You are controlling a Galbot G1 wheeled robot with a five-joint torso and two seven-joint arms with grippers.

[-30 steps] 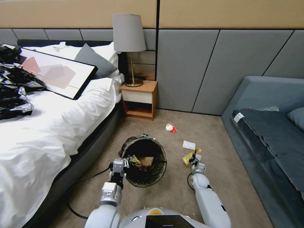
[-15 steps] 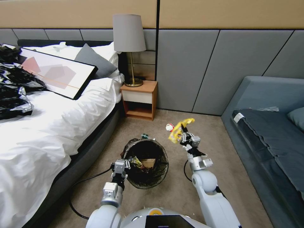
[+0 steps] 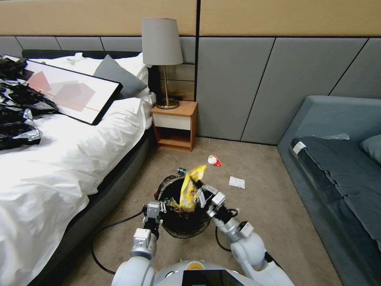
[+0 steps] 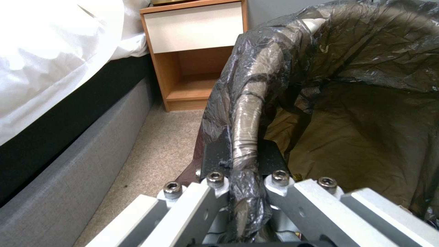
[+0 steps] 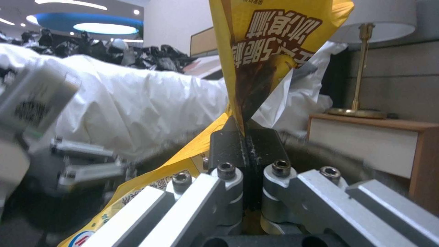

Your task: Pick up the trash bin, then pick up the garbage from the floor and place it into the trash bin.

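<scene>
On the carpet [image 3: 278,222] beside the bed [image 3: 71,159], your left pincer [image 3: 157,208] clamps the trash bin [image 3: 186,222] rim; your right pincer [image 3: 200,195], pinching a yellow snack packet [image 3: 189,190], hangs over it.

The right claw [image 3: 198,193] holds a yellow snack packet [image 3: 189,189] over the trash bin [image 3: 183,224], whose rim the left claw [image 3: 157,207] grips.

The trash bin [image 3: 184,210] stands right of the bed [image 3: 59,159], before the nightstand [image 3: 174,125], with a scrap [image 3: 237,182] lying right of it.
</scene>
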